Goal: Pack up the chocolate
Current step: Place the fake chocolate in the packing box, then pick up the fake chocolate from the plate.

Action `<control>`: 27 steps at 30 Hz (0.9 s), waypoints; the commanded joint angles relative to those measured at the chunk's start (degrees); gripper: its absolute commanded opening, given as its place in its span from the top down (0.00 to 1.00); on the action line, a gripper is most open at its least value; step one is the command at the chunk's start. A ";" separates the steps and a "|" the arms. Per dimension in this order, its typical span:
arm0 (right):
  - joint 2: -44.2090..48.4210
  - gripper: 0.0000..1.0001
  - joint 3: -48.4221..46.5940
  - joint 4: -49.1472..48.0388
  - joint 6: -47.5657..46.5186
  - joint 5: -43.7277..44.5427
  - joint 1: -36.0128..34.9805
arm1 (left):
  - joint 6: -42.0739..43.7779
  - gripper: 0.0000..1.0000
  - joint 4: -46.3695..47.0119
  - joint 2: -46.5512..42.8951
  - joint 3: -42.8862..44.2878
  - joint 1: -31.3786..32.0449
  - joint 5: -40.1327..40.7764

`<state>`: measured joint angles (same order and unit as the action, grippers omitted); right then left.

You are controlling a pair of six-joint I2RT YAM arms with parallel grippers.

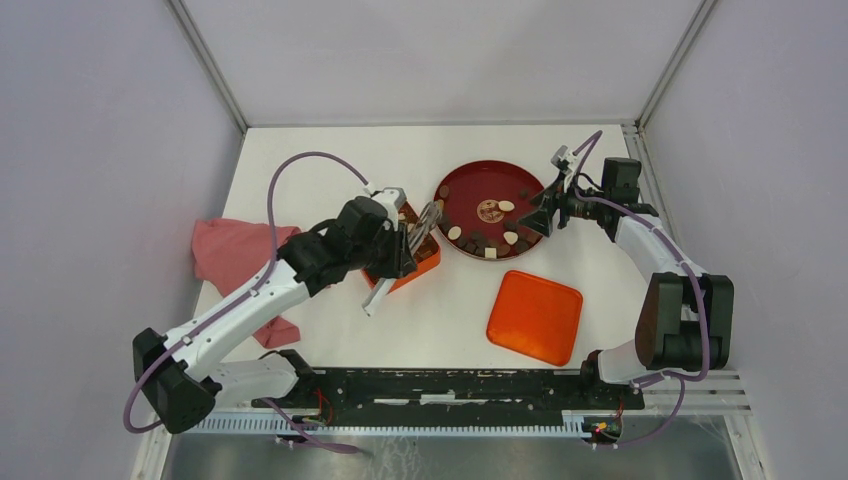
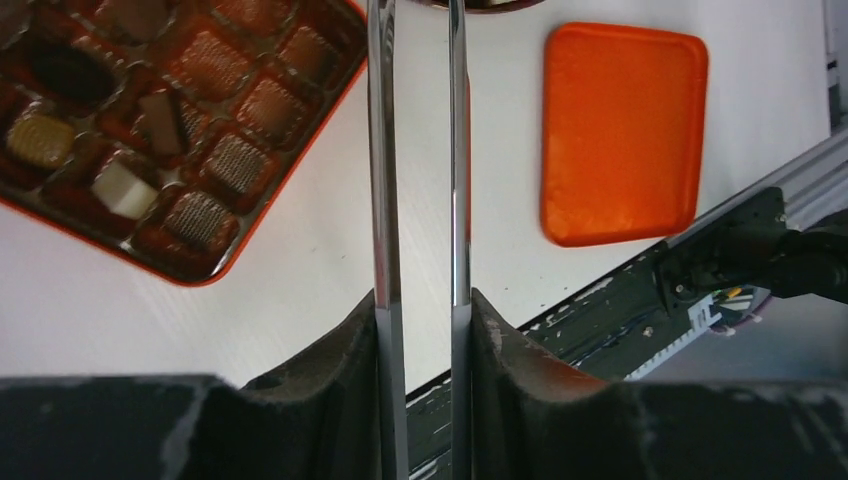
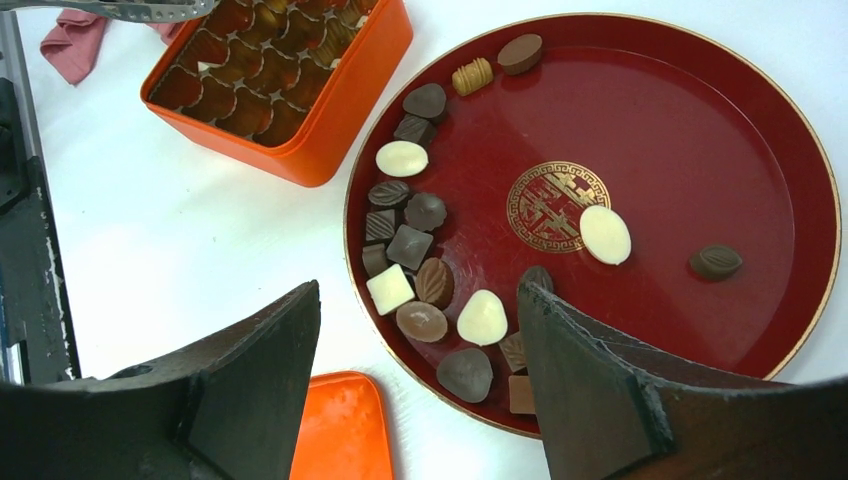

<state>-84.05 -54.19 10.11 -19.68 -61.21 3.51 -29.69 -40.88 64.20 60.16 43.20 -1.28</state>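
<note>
**Left tool** (image 2: 425, 335): closed on a pair of metal tongs (image 2: 385, 150). The two blades stand slightly apart with nothing visible between them (their tips are cut off by the upper edge of the wrist view). In the top view the tongs reach over the right side of the orange compartmented box (image 2: 300, 165), the side nearest the plate. The box holds a few pieces of chocolate (image 2: 123, 188), among them a white square, a ridged tan piece and a dark oval.

**Right tool** (image 3: 418, 290): spread wide and holding nothing, over the edge of the round dark-red plate (image 3: 680, 150). Most of the chocolate lies here, crowded along the rim nearest the box. A white oval beside the gold emblem and a brown piece farther right lie apart from the rest.

**Surroundings:** an orange lid (image 1: 535, 316) lies flat on the white worktop (image 1: 450, 320), nearer the arm bases than the plate. A pink cloth (image 1: 235, 250) lies left of the box.
</note>
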 commanded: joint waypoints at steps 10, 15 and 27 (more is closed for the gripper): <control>1.17 0.22 -3.06 1.67 -4.43 6.48 0.14 | -4.65 0.62 19.17 2.09 -0.61 7.31 0.84; 1.89 0.22 -1.66 0.39 -6.18 8.67 0.87 | -4.06 0.62 21.17 -0.84 -2.85 8.04 0.57; 4.90 0.21 2.09 -1.16 -15.27 3.43 1.77 | 0.87 0.60 28.98 -4.55 -9.21 8.13 -4.65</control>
<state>-80.73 -52.36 9.96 -29.54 -53.39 5.15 -32.08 -19.09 59.70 51.11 50.98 -2.59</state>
